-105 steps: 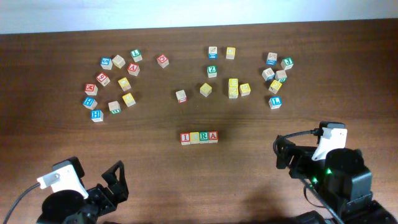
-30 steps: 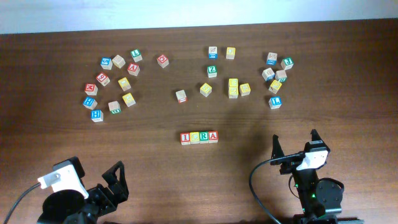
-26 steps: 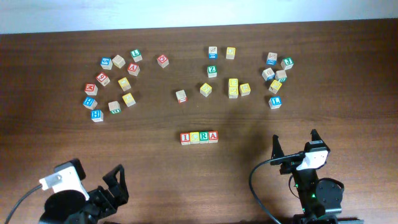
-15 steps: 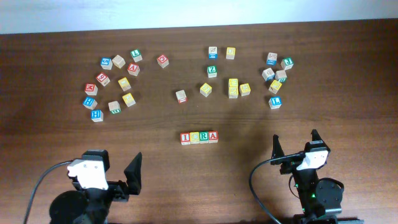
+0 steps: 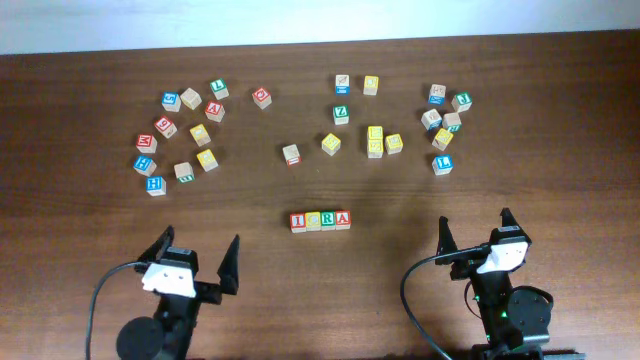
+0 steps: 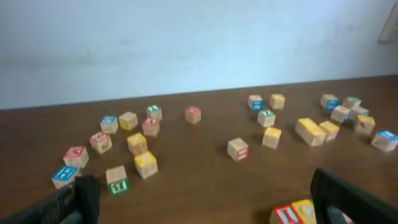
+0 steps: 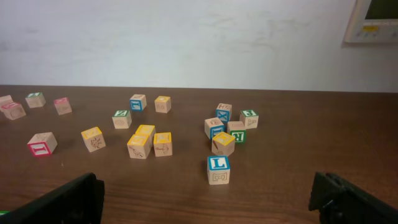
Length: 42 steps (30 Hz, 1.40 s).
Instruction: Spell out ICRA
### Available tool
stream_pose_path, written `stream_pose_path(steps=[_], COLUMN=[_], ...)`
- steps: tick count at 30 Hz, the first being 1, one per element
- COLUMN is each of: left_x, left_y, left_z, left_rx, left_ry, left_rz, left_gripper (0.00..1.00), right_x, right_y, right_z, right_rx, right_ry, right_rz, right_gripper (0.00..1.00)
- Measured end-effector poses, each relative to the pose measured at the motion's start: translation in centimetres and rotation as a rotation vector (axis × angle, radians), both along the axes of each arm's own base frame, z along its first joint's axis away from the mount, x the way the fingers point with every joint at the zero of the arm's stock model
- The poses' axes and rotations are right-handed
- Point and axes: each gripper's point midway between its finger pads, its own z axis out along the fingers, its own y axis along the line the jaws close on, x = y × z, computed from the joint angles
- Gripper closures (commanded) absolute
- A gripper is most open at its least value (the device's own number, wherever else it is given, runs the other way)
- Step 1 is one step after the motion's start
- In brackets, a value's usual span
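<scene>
ICRA row (image 5: 320, 220): 4 cubes laid touching (I, C, R, A), found ahead of both jaw pairs, between them. Jaws of left gripper (image 5: 198, 250) and right gripper (image 5: 473, 228) are spread wide; nothing is held.

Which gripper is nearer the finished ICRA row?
Left. The left gripper sits to the left of the ICRA row and slightly nearer the robot, fingers open. The right gripper is farther off on the row's right side, also open.
</scene>
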Motion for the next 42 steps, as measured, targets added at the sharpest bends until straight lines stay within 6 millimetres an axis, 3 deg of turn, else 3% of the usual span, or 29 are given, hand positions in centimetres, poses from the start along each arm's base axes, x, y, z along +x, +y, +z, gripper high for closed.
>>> stream_pose_path(steps=[7, 13, 42], left_x=[1.7, 2.0, 2.0], left_y=[0.3, 1.4, 2.1], left_z=[-1.3, -4.3, -4.4], left_rx=[-0.031, -0.080, -0.063], left_ry=[-0.115, -0.014, -0.015], left_rz=[0.013, 0.077, 0.115], left_gripper=[0.01, 0.01, 0.01], right_x=[0.0, 0.0, 0.0], right_y=[0.0, 0.0, 0.0], right_z=[0.0, 0.0, 0.0], right_rx=[0.000, 0.000, 0.000], right_ry=[0.000, 0.000, 0.000], right_rz=[0.000, 0.000, 0.000], right_gripper=[0.02, 0.02, 0.02])
